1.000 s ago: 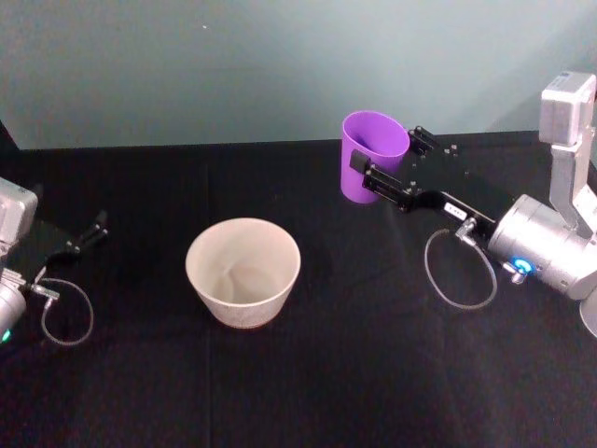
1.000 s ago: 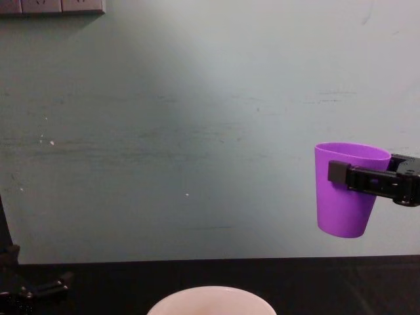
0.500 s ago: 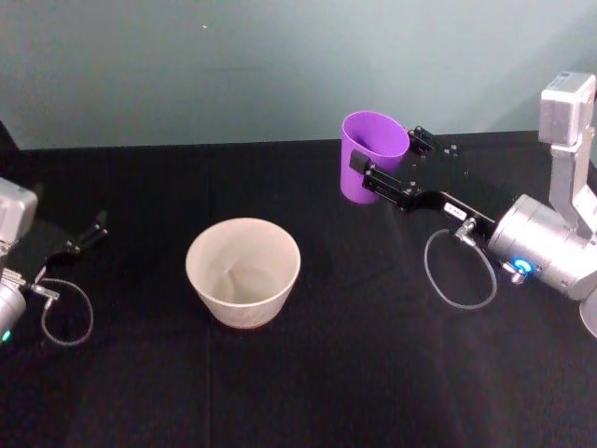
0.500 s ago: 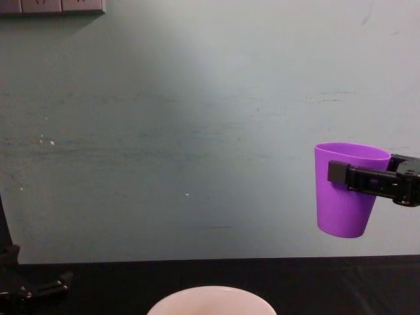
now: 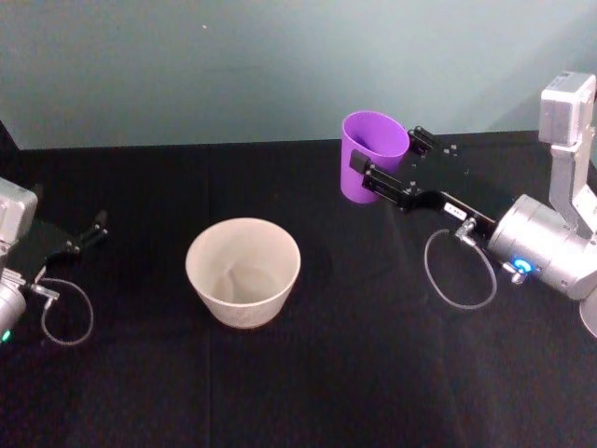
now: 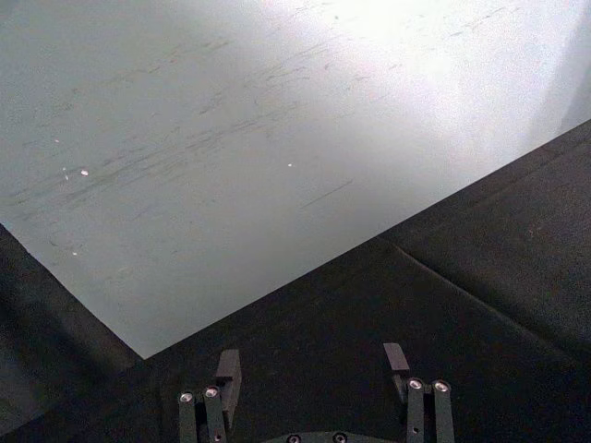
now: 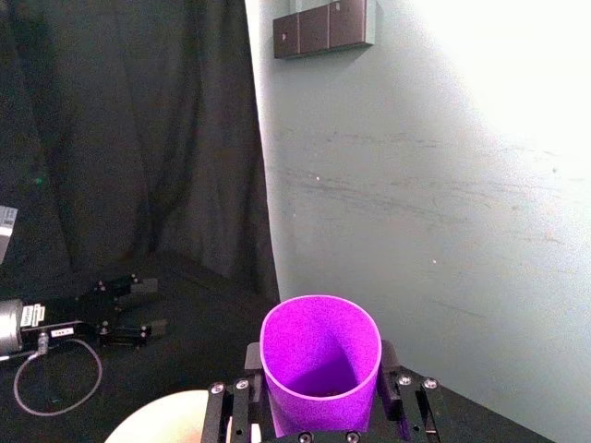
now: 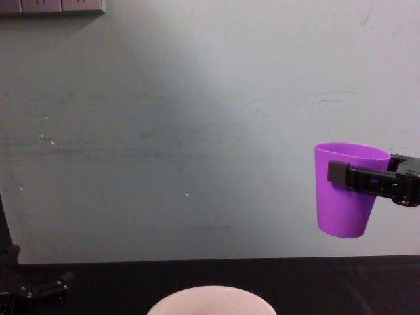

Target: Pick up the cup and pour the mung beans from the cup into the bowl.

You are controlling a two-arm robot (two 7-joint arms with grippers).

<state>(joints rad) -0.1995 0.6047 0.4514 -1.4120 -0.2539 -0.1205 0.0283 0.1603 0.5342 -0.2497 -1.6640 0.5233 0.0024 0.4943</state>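
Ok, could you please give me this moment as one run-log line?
right gripper: shut on cup, upright, aloft right of bowl | left gripper: open, parked left | bowl: empty | pour: not begun

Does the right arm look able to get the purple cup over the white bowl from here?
Probably yes. The right gripper holds the cup upright above the table, nothing stands between it and the bowl, and the left gripper sits parked well aside.

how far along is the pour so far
Done: the cup is picked up, clamped upright in the right gripper, clear of the table. In hand: the carry; the cup hangs right of the bowl, not over it. Left: tip it; the bowl's inside looks bare. The left gripper sits parked, open, far left.
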